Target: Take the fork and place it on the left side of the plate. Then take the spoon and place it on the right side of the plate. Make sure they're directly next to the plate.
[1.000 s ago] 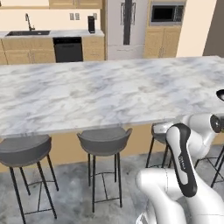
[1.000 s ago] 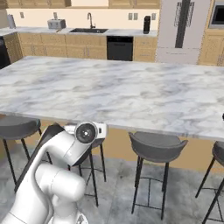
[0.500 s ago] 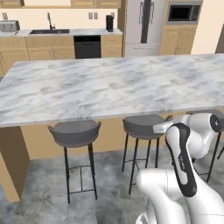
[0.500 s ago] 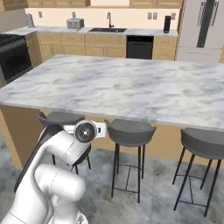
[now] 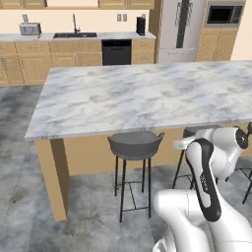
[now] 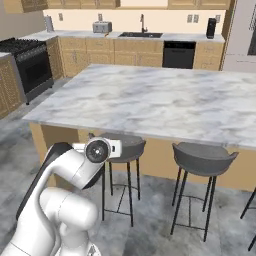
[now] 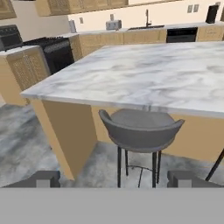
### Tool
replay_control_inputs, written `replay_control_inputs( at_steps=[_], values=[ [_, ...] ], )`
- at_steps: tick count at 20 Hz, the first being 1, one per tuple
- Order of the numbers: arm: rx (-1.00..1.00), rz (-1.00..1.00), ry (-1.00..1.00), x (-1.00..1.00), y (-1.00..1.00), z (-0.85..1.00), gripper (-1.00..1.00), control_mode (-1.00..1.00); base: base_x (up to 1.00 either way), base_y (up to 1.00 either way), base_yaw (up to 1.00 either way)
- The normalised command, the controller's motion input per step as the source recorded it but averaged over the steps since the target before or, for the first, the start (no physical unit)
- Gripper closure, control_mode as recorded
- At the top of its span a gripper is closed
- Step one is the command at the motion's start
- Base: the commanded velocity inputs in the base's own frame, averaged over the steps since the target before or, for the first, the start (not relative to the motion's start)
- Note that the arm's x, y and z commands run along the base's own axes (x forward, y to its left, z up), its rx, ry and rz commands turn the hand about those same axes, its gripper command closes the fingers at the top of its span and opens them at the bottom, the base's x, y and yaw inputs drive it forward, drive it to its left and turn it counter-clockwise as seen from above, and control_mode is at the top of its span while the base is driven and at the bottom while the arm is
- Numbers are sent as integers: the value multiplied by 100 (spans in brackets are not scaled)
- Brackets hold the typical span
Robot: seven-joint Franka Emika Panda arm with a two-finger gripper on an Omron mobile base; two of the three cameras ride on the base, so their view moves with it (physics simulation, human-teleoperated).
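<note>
The fork, the spoon and the plate are out of view. My gripper (image 7: 114,180) is open, its two dark fingertips (image 7: 46,179) standing wide apart with nothing between them. It points at a grey stool (image 7: 140,129) tucked under the near edge of the marble island counter (image 7: 144,74). The arm is folded close to the base, in front of and below the counter's near edge (image 5: 98,132).
The island's left end (image 5: 49,147) stands on a wooden side panel. Grey stools (image 5: 135,143) (image 6: 202,157) line its near side. Behind it runs a back counter with a sink (image 5: 75,34), toaster (image 6: 102,27) and dishwasher (image 5: 116,52). A black stove (image 6: 27,65) stands at the far left.
The whole picture has shifted right: the base has driven left along the island, and its left end has come into view. The arm stays folded and the gripper stays open.
</note>
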Motion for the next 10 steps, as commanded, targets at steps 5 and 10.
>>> replay_control_inputs(
  at_steps=[5,10],
  values=[
    [0,0,0,0,0,0,-100,100,0,100,0],
    [0,0,0,0,0,0,-100,100,14,100,0]
  ],
)
